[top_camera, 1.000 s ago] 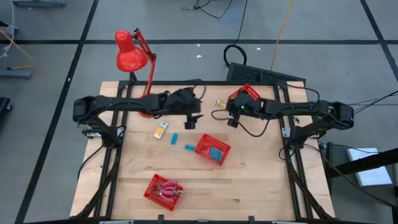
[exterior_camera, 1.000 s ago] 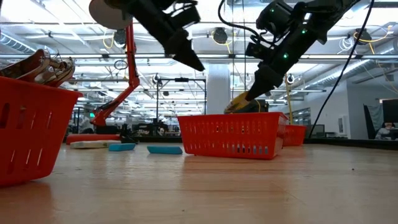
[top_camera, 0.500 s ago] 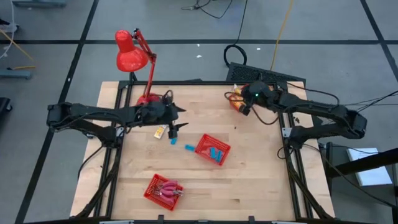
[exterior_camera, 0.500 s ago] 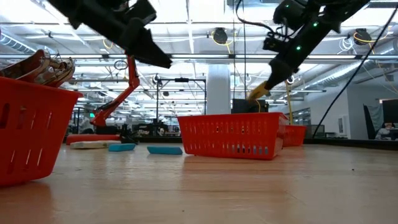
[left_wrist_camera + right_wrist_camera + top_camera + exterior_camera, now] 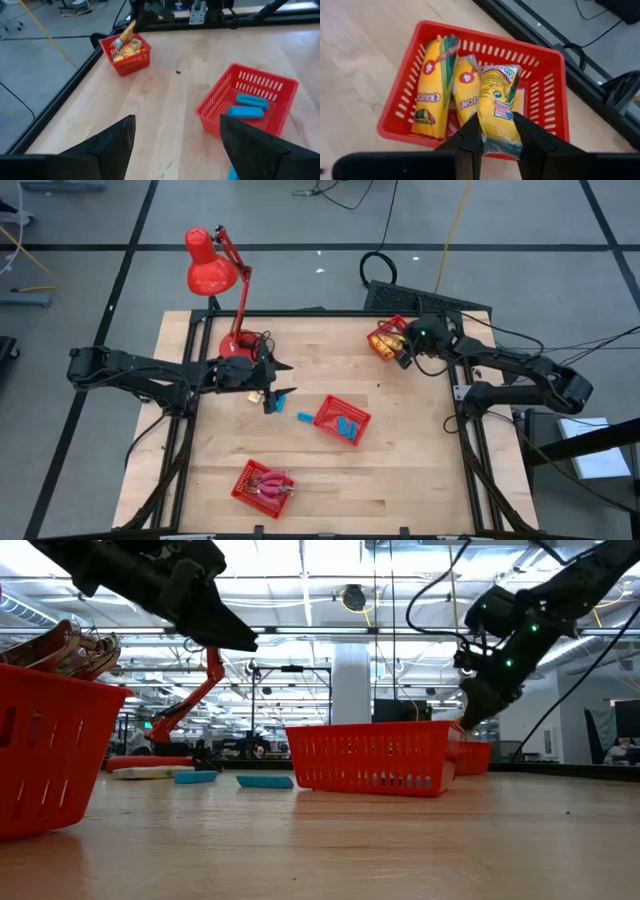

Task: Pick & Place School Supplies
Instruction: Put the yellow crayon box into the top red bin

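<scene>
My right gripper [image 5: 497, 125] is shut on a yellow crayon packet [image 5: 497, 100] just above the far red basket [image 5: 400, 107], which holds two more yellow packets [image 5: 432, 90]. In the high view this gripper [image 5: 401, 350] is at the far right. My left gripper [image 5: 276, 383] stands open above the loose supplies left of centre: a yellow packet [image 5: 140, 772] and two blue blocks [image 5: 195, 777], all lying flat on the table. Its fingers [image 5: 115, 145] have nothing between them. The middle basket [image 5: 325, 420] holds blue blocks [image 5: 248, 106]. My right gripper pinches the yellow packet between its two fingers, on the packet's two long sides near the end nearest the wrist [image 5: 500, 145]. The fingers slant down and lie along the packet. It juts forward over the basket's inside, clear of the packets below.
A near basket [image 5: 245, 485] holds pink-handled tools [image 5: 272, 483]. The red desk lamp [image 5: 212, 265] stands at the far left corner, its base [image 5: 240, 340] just beyond my left gripper. Black frame rails run along the table's edges. Bare wood lies at the near right.
My left gripper has swung from the table's far middle toward the left edge and sunk a little, staying open, and now stands over the loose items. My right gripper has carried the yellow packet toward the far right corner and down, over the far basket.
</scene>
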### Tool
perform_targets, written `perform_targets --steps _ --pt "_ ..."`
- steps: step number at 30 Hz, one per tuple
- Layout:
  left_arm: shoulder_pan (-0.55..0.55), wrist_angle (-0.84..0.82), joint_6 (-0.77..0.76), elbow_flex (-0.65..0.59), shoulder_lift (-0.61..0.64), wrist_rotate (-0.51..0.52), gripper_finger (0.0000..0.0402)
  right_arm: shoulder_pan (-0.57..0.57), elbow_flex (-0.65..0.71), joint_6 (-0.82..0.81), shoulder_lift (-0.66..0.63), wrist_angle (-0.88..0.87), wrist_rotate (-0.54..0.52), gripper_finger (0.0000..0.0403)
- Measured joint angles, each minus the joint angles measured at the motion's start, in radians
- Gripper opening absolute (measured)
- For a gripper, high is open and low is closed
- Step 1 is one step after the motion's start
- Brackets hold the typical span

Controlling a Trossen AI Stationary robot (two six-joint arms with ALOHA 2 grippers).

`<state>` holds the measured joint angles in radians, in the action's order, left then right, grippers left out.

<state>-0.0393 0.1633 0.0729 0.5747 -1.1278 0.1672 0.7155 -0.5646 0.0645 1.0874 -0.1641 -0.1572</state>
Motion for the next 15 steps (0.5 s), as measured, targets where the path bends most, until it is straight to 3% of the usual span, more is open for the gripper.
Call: perform_targets --steps 15 --pt "0.012 0.025 0.000 0.000 -0.001 0.019 0.0285 0.111 0.020 -0.017 0.188 0.200 0.109 0.0074"
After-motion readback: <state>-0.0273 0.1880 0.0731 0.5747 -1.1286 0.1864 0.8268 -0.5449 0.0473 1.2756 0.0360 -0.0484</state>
